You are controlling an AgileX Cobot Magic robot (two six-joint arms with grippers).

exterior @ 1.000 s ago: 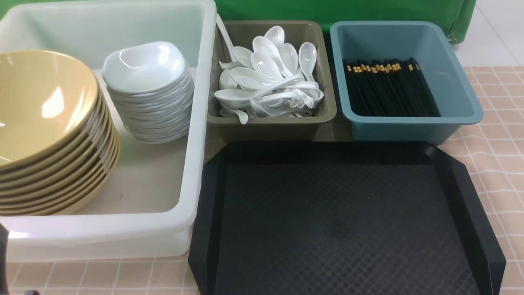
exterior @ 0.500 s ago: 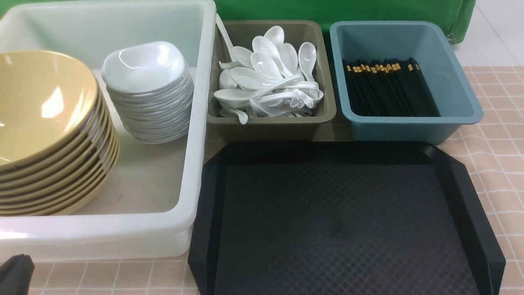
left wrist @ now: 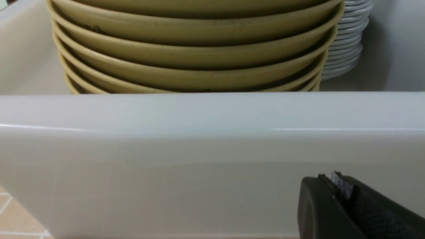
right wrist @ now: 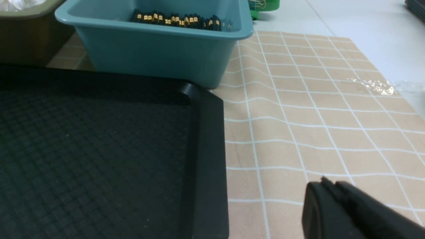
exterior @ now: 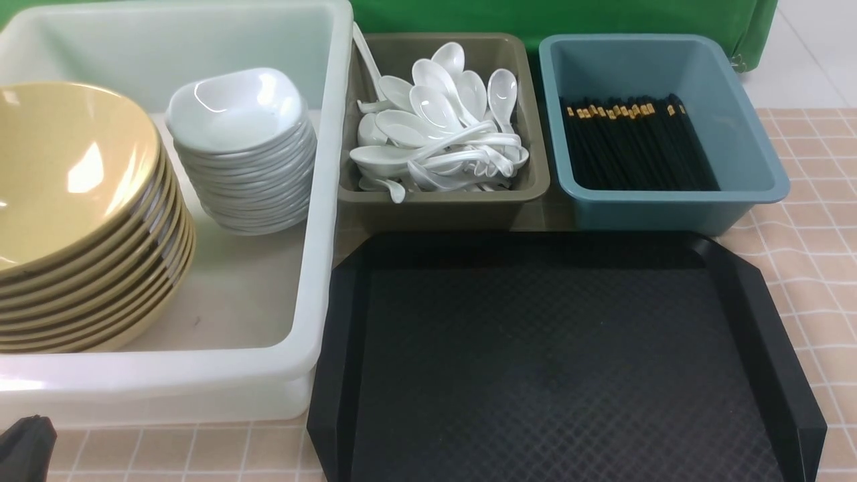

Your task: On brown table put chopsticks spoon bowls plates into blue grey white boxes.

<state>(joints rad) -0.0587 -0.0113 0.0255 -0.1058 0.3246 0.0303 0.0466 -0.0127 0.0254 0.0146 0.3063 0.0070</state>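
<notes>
A white box (exterior: 315, 268) at the left holds a stack of yellow bowls (exterior: 80, 221) and a stack of white plates (exterior: 244, 150). A grey box (exterior: 442, 197) holds several white spoons (exterior: 438, 127). A blue box (exterior: 669, 201) holds black chopsticks (exterior: 636, 144). My left gripper (exterior: 27, 445) is shut and empty, low at the near left corner, just outside the white box's front wall (left wrist: 199, 149). My right gripper (right wrist: 327, 186) is slightly open and empty over the tablecloth right of the tray; it is out of the front view.
A black tray (exterior: 562, 361) lies empty in front of the grey and blue boxes. The checked beige tablecloth (right wrist: 315, 109) runs to the right of the tray. A green backdrop (exterior: 556, 17) stands behind the boxes.
My left gripper has shifted at the bottom left corner of the front view, from a sliver at the edge to a tip showing below the white box. Nothing else moved.
</notes>
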